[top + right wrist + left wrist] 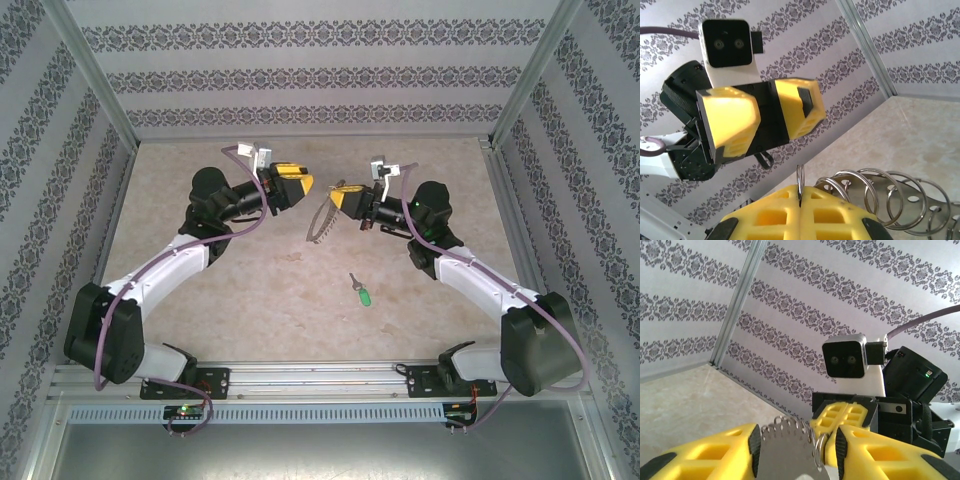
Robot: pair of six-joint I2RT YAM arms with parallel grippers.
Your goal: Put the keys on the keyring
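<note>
Top external gives me the layout: the table lies under everything, and both arms reach in over its middle with their tips facing each other. The right gripper is clamped tight on the keyring and holds it up off the table, between the two grippers. In the right wrist view its yellow fingers press together on one thin wire loop, and the other loops fan off to the side. The left gripper stands just beside the ring with its jaws parted and nothing in them. From its own wrist camera the ring's scalloped grey edge shows in the gap, and I see neither pad pressing on it. The key, tiny and green-headed, lies flat on the table between the arms, nearer the bases and well apart from both grippers.

As I read it, the ring is secured and the key is what's left, so the free left arm should fetch it. I'd back the left straight off the ring so no pad snags a loop, and hold the right arm motionless. Then I'd come down with the jaws across the key's narrow width and pinch the blade, leaving the green head free for the wire. I can't make out a hole in the head at this size. That one-loop pinch looks thin to me — any knock could swing the ring.
</note>
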